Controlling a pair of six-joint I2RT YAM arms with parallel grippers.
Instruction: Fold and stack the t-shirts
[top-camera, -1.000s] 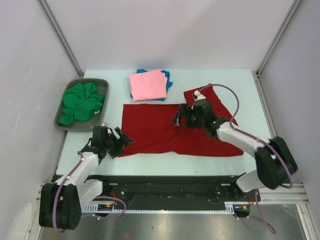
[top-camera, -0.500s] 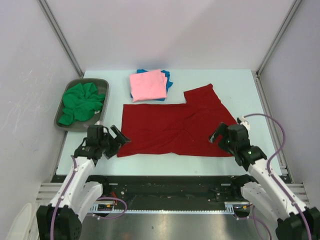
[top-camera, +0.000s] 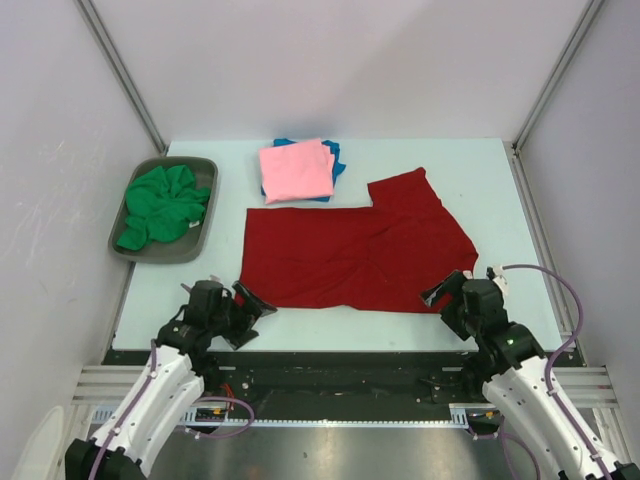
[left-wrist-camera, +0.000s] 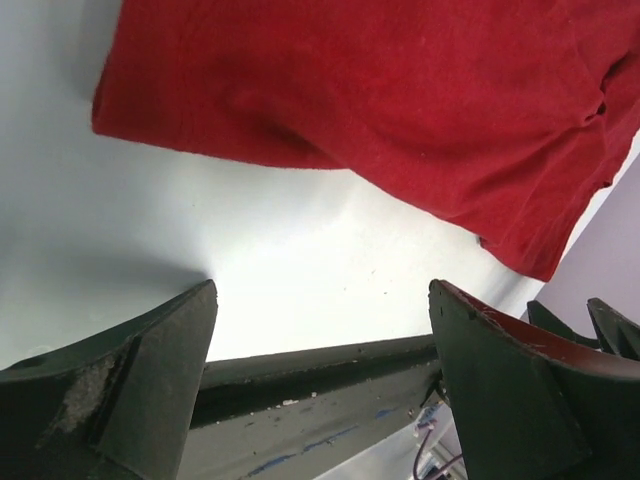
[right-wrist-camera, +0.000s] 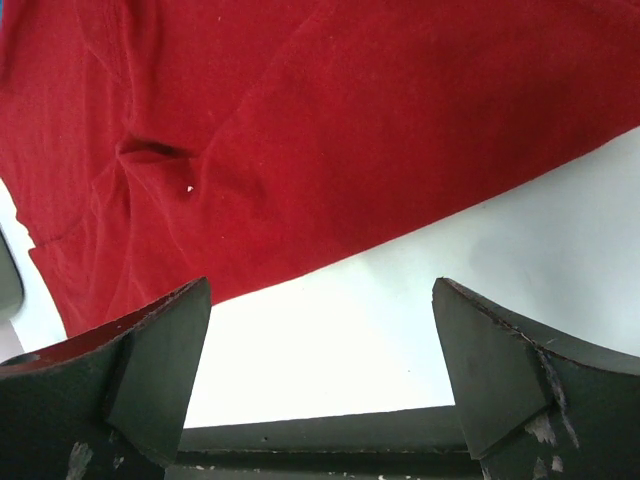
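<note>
A dark red t-shirt (top-camera: 350, 255) lies spread flat mid-table, one sleeve pointing to the far right; it also fills the top of the left wrist view (left-wrist-camera: 380, 100) and right wrist view (right-wrist-camera: 300, 130). A folded pink t-shirt (top-camera: 296, 170) rests on a blue one (top-camera: 334, 157) at the back. A green t-shirt (top-camera: 162, 205) lies crumpled in the grey tray (top-camera: 195, 245). My left gripper (top-camera: 250, 305) stands open by the red shirt's near left corner. My right gripper (top-camera: 440, 297) is open at its near right corner. Neither holds anything.
The table's near edge (left-wrist-camera: 320, 365) and the black rail below it run just under both grippers. Metal frame posts (top-camera: 120, 75) rise at the back corners, with white walls on both sides.
My right arm has pulled back from the middle of the red shirt's far edge to the near right corner. My left arm has drawn back toward the table's front edge. The red shirt lies flatter.
</note>
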